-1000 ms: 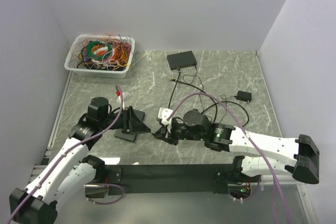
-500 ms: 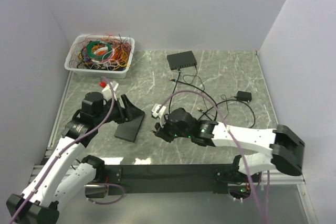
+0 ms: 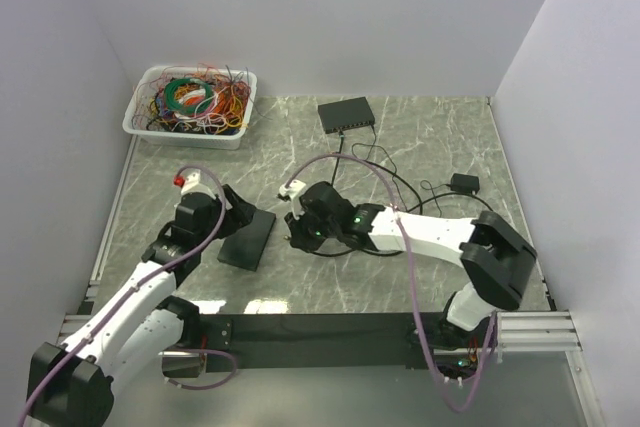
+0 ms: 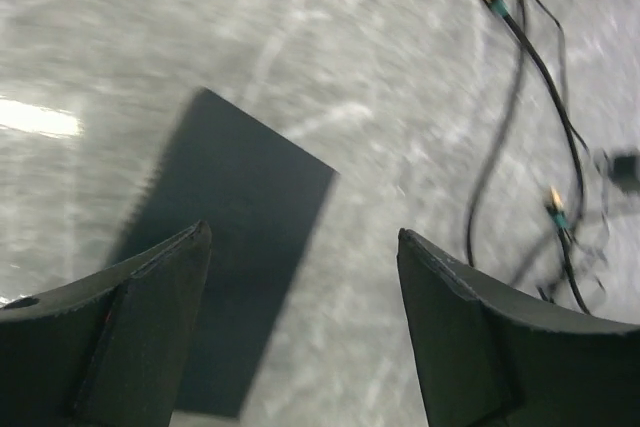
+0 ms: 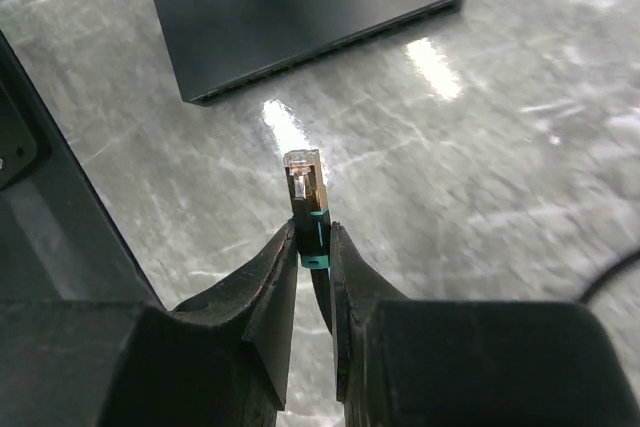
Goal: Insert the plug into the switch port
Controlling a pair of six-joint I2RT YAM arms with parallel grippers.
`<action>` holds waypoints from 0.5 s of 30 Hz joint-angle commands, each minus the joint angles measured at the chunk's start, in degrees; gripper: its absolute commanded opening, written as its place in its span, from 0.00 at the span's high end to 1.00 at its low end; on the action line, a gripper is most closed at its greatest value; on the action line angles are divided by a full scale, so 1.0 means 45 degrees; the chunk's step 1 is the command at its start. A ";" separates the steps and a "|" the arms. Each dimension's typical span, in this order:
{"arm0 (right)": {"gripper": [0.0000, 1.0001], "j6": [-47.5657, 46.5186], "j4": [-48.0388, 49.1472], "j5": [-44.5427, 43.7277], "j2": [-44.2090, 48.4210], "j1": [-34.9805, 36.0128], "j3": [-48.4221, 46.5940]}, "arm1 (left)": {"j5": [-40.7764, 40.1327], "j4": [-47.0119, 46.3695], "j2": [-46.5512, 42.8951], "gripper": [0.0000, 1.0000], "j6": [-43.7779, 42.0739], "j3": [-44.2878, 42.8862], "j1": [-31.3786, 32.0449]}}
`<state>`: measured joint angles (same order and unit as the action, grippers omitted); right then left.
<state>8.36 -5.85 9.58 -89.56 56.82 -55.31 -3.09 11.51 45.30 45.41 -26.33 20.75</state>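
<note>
Right wrist view: the right gripper (image 5: 312,247) is pinching the plug (image 5: 304,179) tight by its blue-green end. The plug is sticking up toward the black switch (image 5: 300,7), close to its long front edge but not touching it. The left gripper (image 4: 302,237) is hanging wide open over the switch, holding nothing. Thin black cables (image 4: 520,117) are lying beside the switch on the gray table (image 4: 300,47).

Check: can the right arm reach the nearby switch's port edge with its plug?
Probably yes: the plug in the right gripper faces the switch port edge, only table surface between.
</note>
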 commanded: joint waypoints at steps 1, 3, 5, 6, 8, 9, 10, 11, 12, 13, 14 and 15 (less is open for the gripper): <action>1.00 0.0427 -0.0399 0.0836 -0.0935 -0.0281 -0.1028 | -0.2182 -0.2474 -0.0086 0.19 0.0593 0.0594 -0.0081; 1.00 0.0466 -0.0439 0.0956 -0.1541 -0.0536 -0.1360 | -0.2534 -0.3238 -0.0105 0.19 0.0651 0.1142 -0.0081; 1.00 0.0466 -0.0536 0.1208 -0.2048 -0.0730 -0.1633 | -0.2769 -0.4153 -0.0028 0.18 0.0632 0.1609 -0.0081; 1.00 0.0428 -0.0556 0.1307 -0.2206 -0.0789 -0.1732 | -0.2847 -0.4391 0.0108 0.17 0.0613 0.1728 -0.0081; 1.00 0.0292 -0.0790 0.1444 -0.2615 -0.0809 -0.2082 | -0.3121 -0.4937 0.0381 0.16 0.0632 0.1982 -0.0100; 1.00 0.0291 -0.0849 0.1502 -0.2734 -0.0810 -0.2161 | -0.3218 -0.5075 0.0770 0.16 0.0632 0.2022 -0.0100; 1.00 0.0252 -0.0907 0.1561 -0.2831 -0.0790 -0.2240 | -0.3277 -0.5193 0.0967 0.15 0.0671 0.2061 -0.0119; 1.00 0.0232 -0.0946 0.1600 -0.2987 -0.0790 -0.2376 | -0.3239 -0.5310 0.1220 0.14 0.0729 0.2119 -0.0158; 1.00 0.0232 -0.0966 0.1697 -0.3085 -0.0809 -0.2435 | -0.3122 -0.5563 0.1764 0.14 0.0807 0.2139 -0.0275; 1.00 0.0251 -0.1005 0.1756 -0.3164 -0.0790 -0.2494 | -0.2986 -0.5700 0.2079 0.14 0.0885 0.2139 -0.0334; 1.00 0.0232 -0.1025 0.1854 -0.3377 -0.0790 -0.2668 | -0.2521 -0.5914 0.2411 0.13 0.0944 0.2159 -0.0412; 1.00 0.0232 -0.1083 0.1951 -0.3495 -0.0809 -0.2786 | -0.2265 -0.6439 0.3033 0.13 0.1061 0.2178 -0.0548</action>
<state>9.34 -9.93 16.23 -104.09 53.21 -64.53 -14.87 -9.98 55.09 48.36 -17.21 19.46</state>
